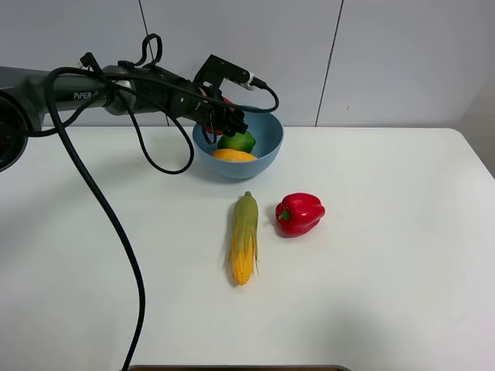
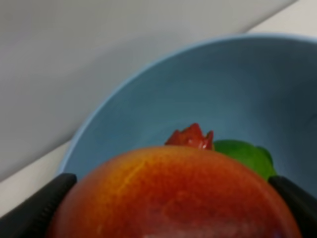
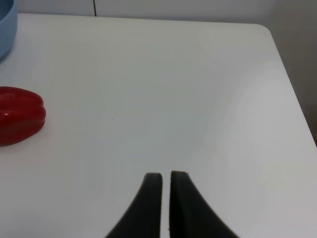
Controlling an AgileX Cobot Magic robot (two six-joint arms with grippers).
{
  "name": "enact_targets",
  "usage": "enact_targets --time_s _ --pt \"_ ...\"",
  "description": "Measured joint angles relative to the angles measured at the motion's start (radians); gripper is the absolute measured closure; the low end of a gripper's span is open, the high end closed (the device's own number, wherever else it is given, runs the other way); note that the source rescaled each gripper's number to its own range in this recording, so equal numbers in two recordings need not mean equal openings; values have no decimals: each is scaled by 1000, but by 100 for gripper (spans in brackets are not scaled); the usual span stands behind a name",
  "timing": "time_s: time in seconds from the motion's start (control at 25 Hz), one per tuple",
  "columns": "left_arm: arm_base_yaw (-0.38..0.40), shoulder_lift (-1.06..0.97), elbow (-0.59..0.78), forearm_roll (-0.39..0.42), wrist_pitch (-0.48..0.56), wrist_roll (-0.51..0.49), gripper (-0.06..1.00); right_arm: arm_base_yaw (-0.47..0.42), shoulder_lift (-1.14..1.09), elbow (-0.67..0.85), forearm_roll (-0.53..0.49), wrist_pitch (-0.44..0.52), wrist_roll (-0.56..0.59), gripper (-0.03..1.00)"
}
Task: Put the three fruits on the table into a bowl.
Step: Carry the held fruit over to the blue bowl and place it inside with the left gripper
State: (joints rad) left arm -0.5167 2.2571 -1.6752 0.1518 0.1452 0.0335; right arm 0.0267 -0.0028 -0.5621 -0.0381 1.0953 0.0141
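Exterior high view: left arm reached in over the near-left rim of the light blue bowl [image 1: 267, 143], which sat toward the back of the white table [image 1: 402, 255]. Left gripper [image 1: 224, 116] hung at the rim w/ a bit of red showing btwn its fingers, the pomegranate. Inside the bowl lay the green fruit [image 1: 238, 141] and, just in front of it, the mango [image 1: 233, 155], touching. Corn cob [image 1: 244, 238] and red bell pepper [image 1: 299, 213] lay side by side on the table in front of the bowl, apart from each other. Right arm not seen here.

Left wrist view: left gripper [image 2: 168, 208] was clamped on the pomegranate [image 2: 173, 198], 1 black finger [image 2: 34, 208] on each side. Beyond it, bowl interior and the green fruit.

Right wrist view: right gripper [image 3: 165, 179] fingers were pressed nearly together, holding nothing, above bare table. Pepper and a sliver of bowl at the frame edge.
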Motion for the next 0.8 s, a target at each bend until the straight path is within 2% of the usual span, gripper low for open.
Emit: enact_targets --time_s 0.8 --pt "-1 31 0 -26 1 0 94 0 0 0 0 0 0 97"
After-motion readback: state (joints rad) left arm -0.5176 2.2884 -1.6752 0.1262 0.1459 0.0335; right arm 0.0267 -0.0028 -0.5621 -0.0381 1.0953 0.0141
